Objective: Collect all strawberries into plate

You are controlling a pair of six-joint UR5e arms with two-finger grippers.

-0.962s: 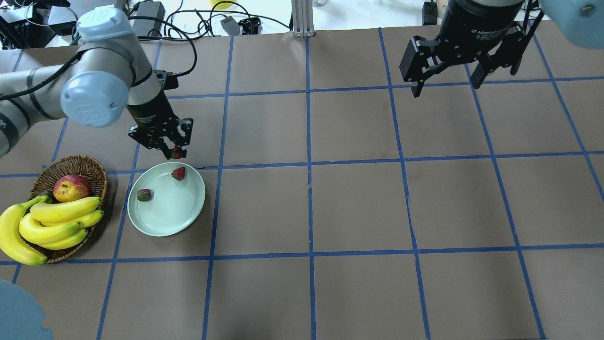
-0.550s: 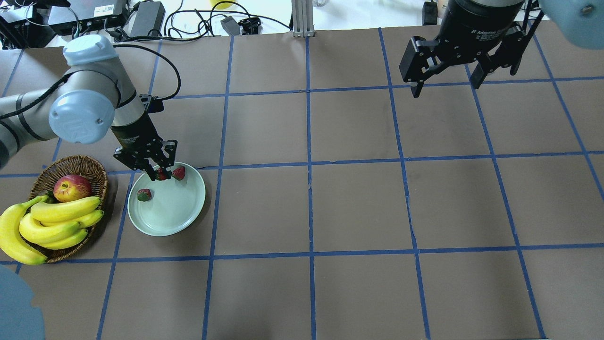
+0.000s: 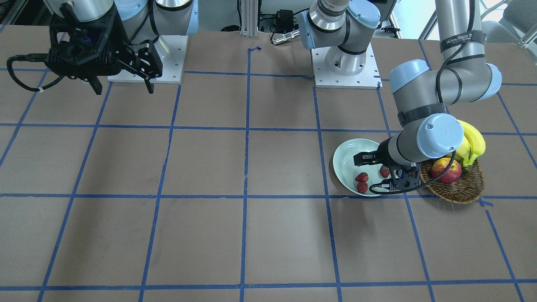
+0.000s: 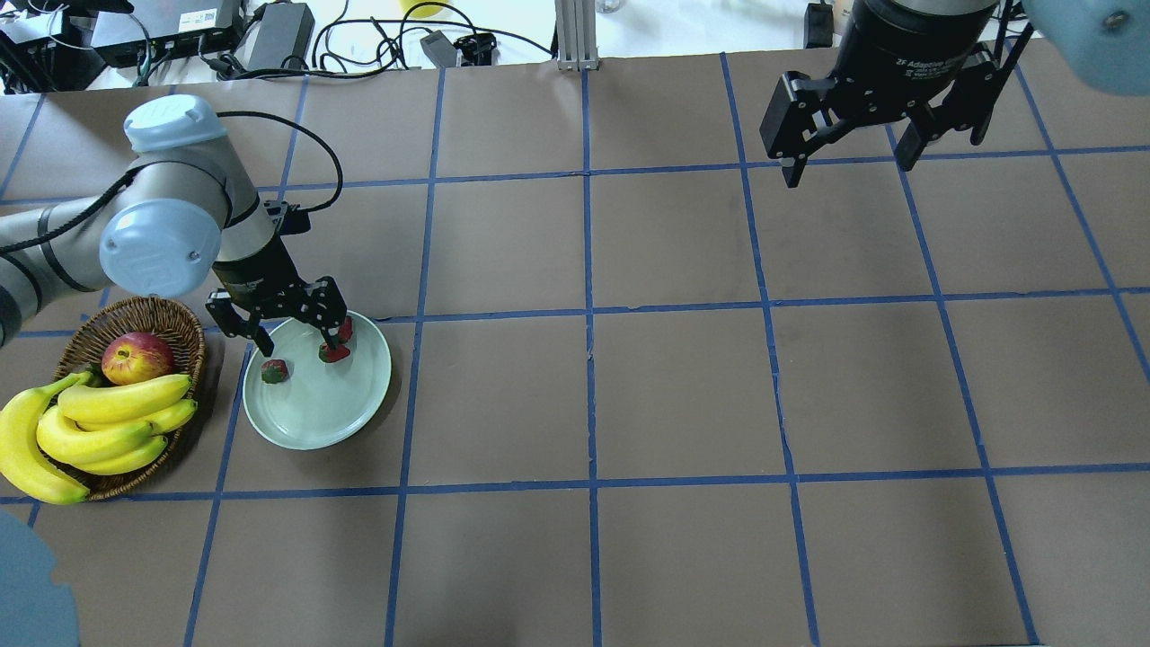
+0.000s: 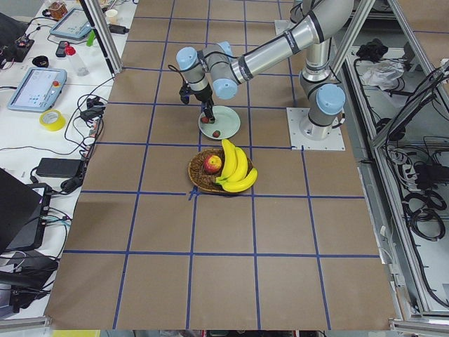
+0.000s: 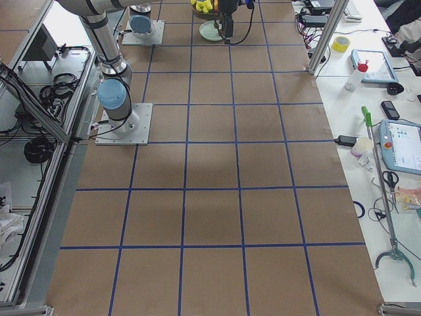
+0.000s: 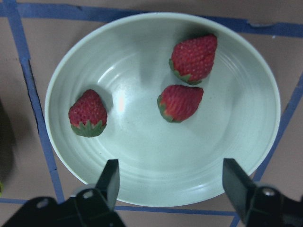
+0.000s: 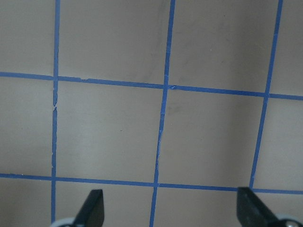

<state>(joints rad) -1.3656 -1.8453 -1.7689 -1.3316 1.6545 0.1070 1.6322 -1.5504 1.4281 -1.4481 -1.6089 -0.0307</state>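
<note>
The pale mint-green plate [image 4: 323, 409] sits at the table's left, next to the basket. Three red strawberries lie in it: one on the left [image 4: 274, 370], one in the middle [image 4: 333, 353] and one at the far rim [image 4: 347, 325], partly behind a finger. The left wrist view shows all three free on the plate [image 7: 142, 156]: left [image 7: 88, 115], middle [image 7: 180, 102], far [image 7: 194, 57]. My left gripper [image 4: 297, 340] hangs open and empty just over the plate, its fingers [image 7: 110, 182] wide apart. My right gripper [image 4: 849, 163] is open and empty, high over the far right of the table.
An oval wicker basket [image 4: 148, 310] with a red-yellow apple [image 4: 137, 357] and a bunch of bananas [image 4: 99, 422] stands just left of the plate. The table is brown with blue tape lines. Cables and boxes lie beyond the far edge.
My left gripper carried a strawberry from beyond the plate's far rim to over the plate, opened and let it go. It now lies in the plate beside another. The right arm has not moved.
</note>
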